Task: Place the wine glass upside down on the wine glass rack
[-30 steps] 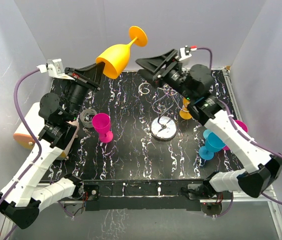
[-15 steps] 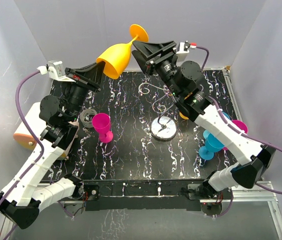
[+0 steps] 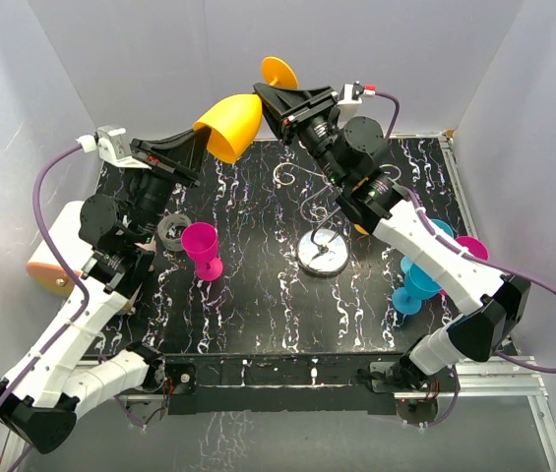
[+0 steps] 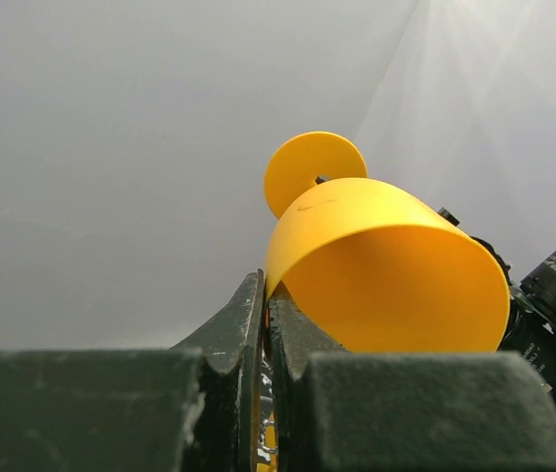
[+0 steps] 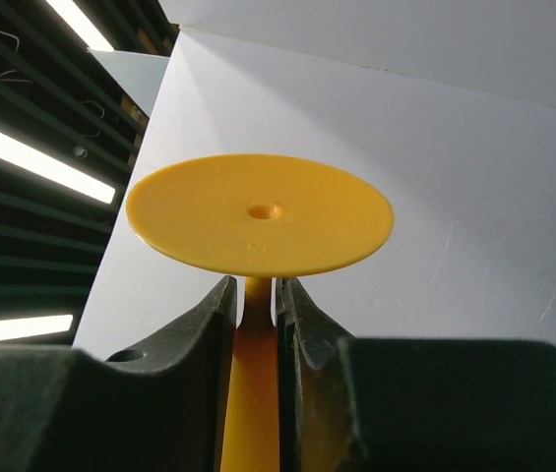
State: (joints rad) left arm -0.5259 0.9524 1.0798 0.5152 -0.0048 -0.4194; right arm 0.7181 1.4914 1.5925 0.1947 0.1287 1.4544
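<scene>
The yellow wine glass (image 3: 230,126) hangs high over the table's far edge, lying almost on its side with its foot toward the back wall. My left gripper (image 3: 202,140) is shut on the bowl's rim, pinching the thin wall (image 4: 386,265) between its jaws (image 4: 266,295). My right gripper (image 3: 266,93) has closed around the stem just under the round foot (image 5: 258,211), and both fingers (image 5: 256,290) press the stem. The wine glass rack (image 3: 322,254) stands mid-table on its shiny disc, with its wire loops rising toward the back.
A pink glass (image 3: 202,246) stands left of centre beside a grey tape roll (image 3: 172,231). A blue glass (image 3: 415,285) and another pink one (image 3: 471,248) sit at the right, partly under my right arm. A small orange glass (image 3: 364,224) stands near the rack. A white and orange object (image 3: 46,258) lies off the table's left edge.
My right gripper moved left and up to the glass stem and its fingers closed on it. The glass tipped a little flatter while my left gripper kept hold of the rim.
</scene>
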